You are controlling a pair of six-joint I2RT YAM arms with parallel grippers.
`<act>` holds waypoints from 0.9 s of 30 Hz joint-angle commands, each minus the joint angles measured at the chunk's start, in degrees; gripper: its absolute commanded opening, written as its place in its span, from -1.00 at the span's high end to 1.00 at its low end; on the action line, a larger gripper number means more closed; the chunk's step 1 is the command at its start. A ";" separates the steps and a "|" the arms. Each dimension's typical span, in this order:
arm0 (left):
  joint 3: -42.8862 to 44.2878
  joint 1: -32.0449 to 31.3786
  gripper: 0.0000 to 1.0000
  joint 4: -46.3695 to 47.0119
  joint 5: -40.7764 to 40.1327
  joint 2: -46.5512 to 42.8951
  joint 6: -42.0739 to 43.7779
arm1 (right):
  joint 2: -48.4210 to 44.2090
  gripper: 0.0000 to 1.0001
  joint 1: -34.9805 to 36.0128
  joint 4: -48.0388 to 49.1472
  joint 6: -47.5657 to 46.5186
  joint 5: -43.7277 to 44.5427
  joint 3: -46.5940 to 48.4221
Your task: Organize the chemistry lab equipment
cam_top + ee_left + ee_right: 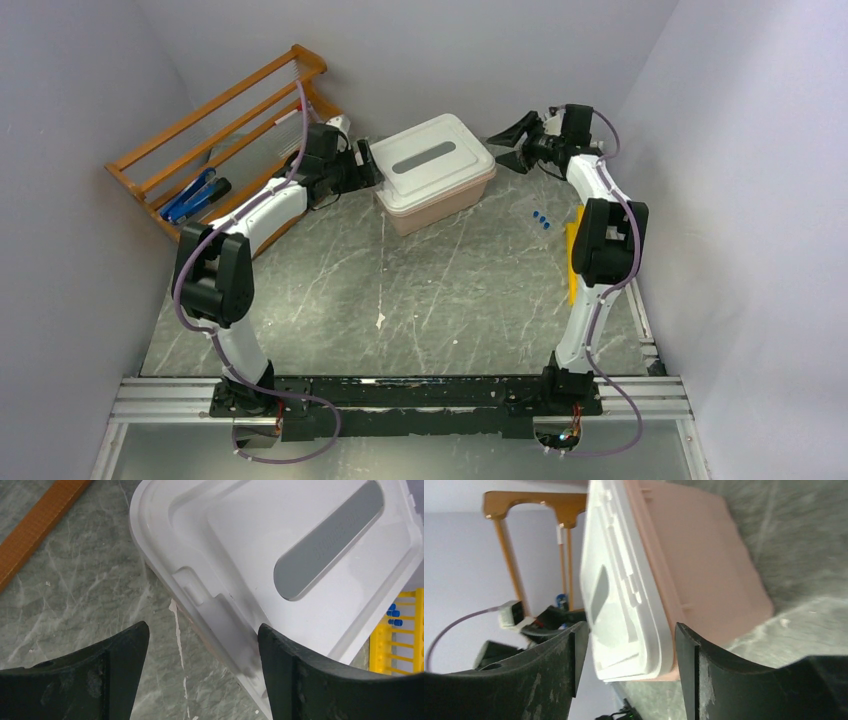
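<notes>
Lab equipment in view comes to three blue-capped tubes (pixel 541 220) and one yellow rack (pixel 571 262), both on the right side of the table (pixel 400 300), near the right arm. The tubes sit at the rack's end nearest the tub; the arm hides much of the rack from above. One blue and black item (pixel 195 195), too small to identify, lies on the single wooden rack (pixel 215 115) at the back left.

One pink tub (pixel 440 205) stands at the middle back with its white lid (pixel 432 160) on, so its contents are hidden.

The left gripper (pixel 202 635) is at the tub's left side, jaws spread apart over the lid's latch corner, grasping nothing. The right gripper (pixel 626 630) is just beside the tub's right side, jaws likewise released and empty.
</notes>
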 commanded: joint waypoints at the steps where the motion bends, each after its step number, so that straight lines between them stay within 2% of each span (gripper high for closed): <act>1: 0.34 0.30 -0.67 1.33 1.87 -0.38 0.82 | -4.09 -0.35 -1.36 -8.00 -8.80 7.76 1.85; 6: 2.52 0.30 -0.70 0.45 5.52 0.68 3.21 | -6.99 -0.37 -0.65 -13.56 -18.48 17.92 3.77; 11: 3.95 0.22 -0.69 -0.43 9.95 1.97 4.79 | -6.65 -0.46 3.68 -19.08 -26.23 26.56 7.52; 17: 5.47 0.22 -0.70 -3.07 10.58 2.81 7.85 | -3.00 -0.50 9.70 -24.78 -30.40 38.29 12.86; 22: 6.33 0.22 -0.71 -4.47 10.96 2.97 9.31 | -1.43 -0.50 11.05 -26.24 -31.47 41.73 13.17; 27: 7.52 0.22 -0.73 -4.92 12.63 3.45 9.52 | -1.19 -0.34 11.53 -29.20 -31.25 47.70 14.19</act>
